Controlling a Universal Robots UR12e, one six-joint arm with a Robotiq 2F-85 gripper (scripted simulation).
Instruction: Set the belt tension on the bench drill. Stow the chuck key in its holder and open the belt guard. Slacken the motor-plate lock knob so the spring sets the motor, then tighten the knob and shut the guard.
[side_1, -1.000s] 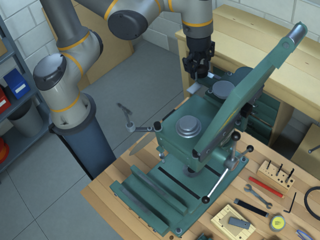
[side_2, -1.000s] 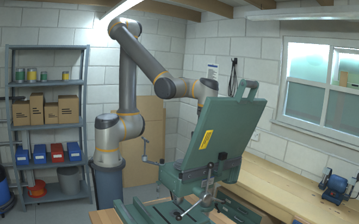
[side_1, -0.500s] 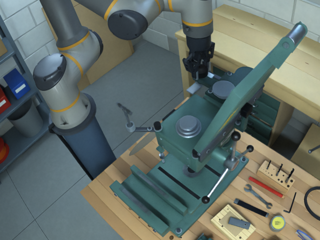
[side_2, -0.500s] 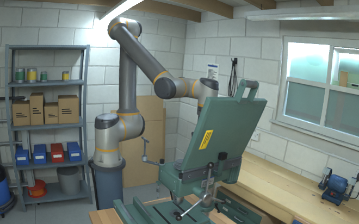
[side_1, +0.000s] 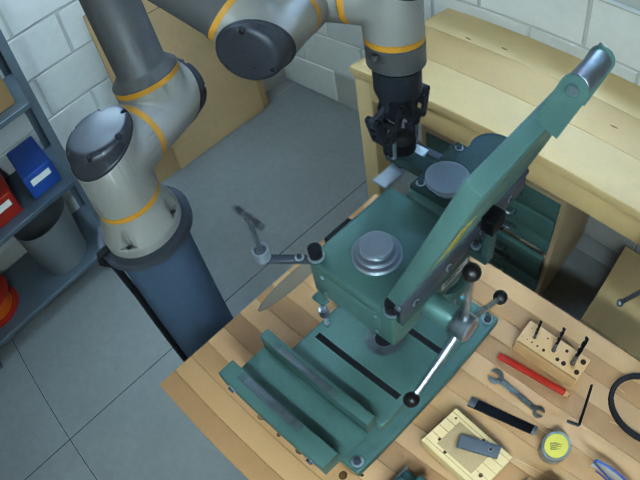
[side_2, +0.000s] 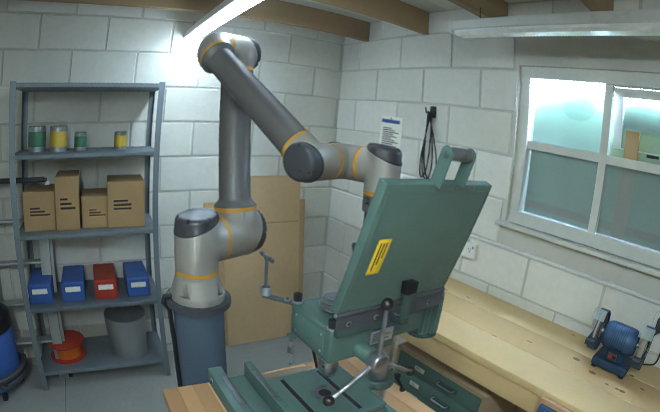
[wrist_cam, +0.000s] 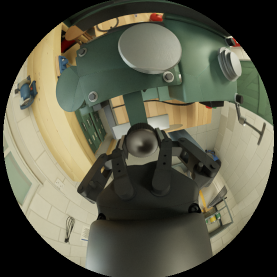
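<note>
The belt guard (side_1: 496, 175) (side_2: 410, 250) stands tilted open above the drill head, baring the spindle pulley (side_1: 376, 252) and the motor pulley (side_1: 446, 177) (wrist_cam: 149, 47). The chuck key (side_1: 252, 227) (side_2: 266, 275) (wrist_cam: 254, 128) sits upright in its holder on the head's left side. The dark knurled lock knob (wrist_cam: 141, 143) (side_1: 406, 144) at the rear of the motor plate is gripped by my gripper (wrist_cam: 142, 140) (side_1: 397, 142), which is closed around it. The guard hides the gripper from the second side camera.
Behind the drill stands a long wooden bench (side_1: 517, 88) with green drawers, close to my wrist. A drill-bit block (side_1: 552, 351), a wrench (side_1: 514, 391), a red pencil and a tape lie on the drill's workbench at right. The arm's pedestal (side_1: 170, 289) stands left.
</note>
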